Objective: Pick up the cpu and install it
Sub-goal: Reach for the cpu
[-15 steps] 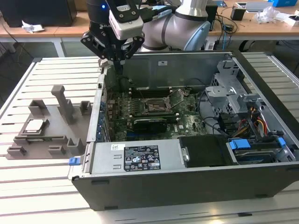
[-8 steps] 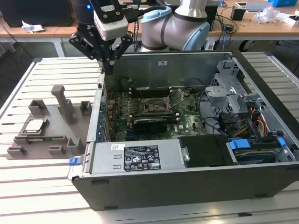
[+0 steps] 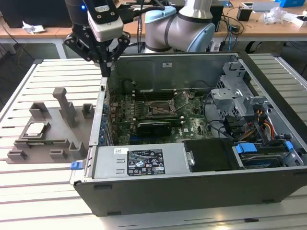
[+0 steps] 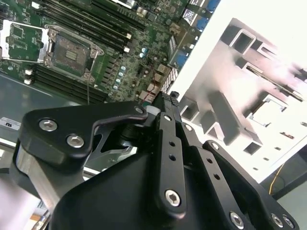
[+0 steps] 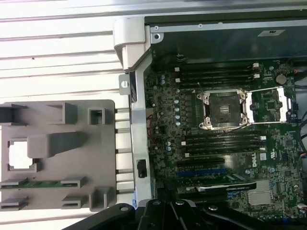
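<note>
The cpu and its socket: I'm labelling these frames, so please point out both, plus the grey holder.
cpu (image 3: 36, 128): exterior view, middle of its pale top.
socket (image 5: 223, 109): first wrist view, its dark centre.
grey holder (image 3: 67, 109): exterior view, its tall upright post.

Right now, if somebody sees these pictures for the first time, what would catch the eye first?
The open computer case dominates the exterior view, with its motherboard bare and the socket in the middle open and empty. Above the case's wall on the exterior view's left hangs the black gripper, holding nothing. Further left, the cpu lies in a grey holder on the slatted table.
</note>
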Controlling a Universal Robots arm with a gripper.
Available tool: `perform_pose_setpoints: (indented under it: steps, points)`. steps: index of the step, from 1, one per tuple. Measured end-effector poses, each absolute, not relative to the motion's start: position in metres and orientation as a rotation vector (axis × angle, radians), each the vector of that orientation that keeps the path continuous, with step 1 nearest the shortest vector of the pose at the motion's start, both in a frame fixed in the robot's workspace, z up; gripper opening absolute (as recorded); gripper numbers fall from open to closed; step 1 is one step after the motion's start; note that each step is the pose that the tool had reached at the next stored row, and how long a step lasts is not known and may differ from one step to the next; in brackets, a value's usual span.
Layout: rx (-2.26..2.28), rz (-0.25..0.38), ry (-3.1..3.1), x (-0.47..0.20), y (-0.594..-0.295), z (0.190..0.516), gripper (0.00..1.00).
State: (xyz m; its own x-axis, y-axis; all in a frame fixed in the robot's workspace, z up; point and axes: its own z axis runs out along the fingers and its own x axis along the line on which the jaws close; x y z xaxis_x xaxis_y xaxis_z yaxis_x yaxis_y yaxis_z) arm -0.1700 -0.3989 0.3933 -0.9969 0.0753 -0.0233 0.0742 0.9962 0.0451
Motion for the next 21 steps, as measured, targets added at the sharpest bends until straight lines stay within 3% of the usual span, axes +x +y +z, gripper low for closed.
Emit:
perform_pose_setpoints:
  steps: [21]
  points:
    - [0.117, 0.069, 3.114, -0.205, -0.399, 0.393, 0.11]
